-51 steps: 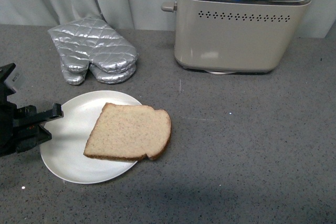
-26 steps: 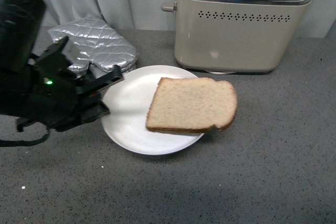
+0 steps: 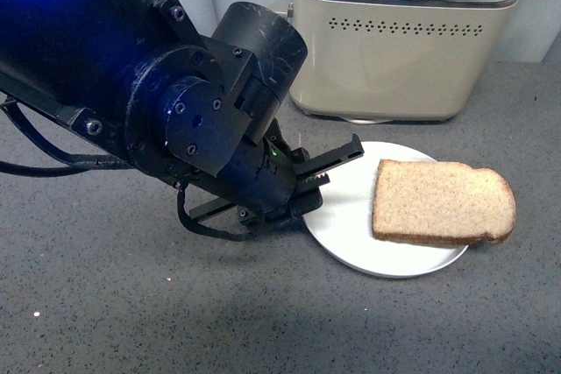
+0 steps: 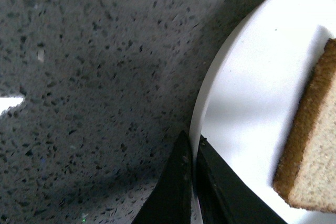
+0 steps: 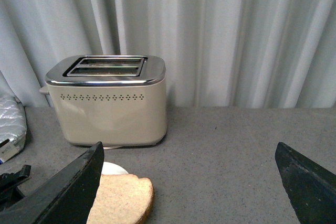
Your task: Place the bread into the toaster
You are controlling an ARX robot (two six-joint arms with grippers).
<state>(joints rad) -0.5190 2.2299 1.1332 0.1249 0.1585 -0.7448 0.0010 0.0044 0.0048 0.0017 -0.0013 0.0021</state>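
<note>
A light-brown bread slice [image 3: 441, 201] lies flat on a white plate [image 3: 346, 216], overhanging the plate's right rim. The cream toaster [image 3: 399, 37] with chrome top stands just behind the plate. My left gripper [image 3: 317, 183] is shut on the plate's left rim; the left wrist view shows the rim of the plate [image 4: 236, 93] pinched between the black fingers [image 4: 178, 192], with the bread [image 4: 315, 140] beside them. In the right wrist view my right gripper [image 5: 189, 182] stands wide open above the counter, nothing between its fingers, with the bread [image 5: 123, 198] by one finger and the toaster [image 5: 107, 100] ahead.
The left arm's big black body [image 3: 158, 94] fills the left half of the front view and hides what lies behind it. A silver oven mitt's edge [image 5: 10, 124] shows in the right wrist view. A grey curtain [image 5: 236, 35] hangs behind the speckled grey counter [image 3: 438, 321].
My left gripper has carried the plate with the bread rightward across the counter, from the left to in front of the toaster. The arm now covers the oven mitts.
</note>
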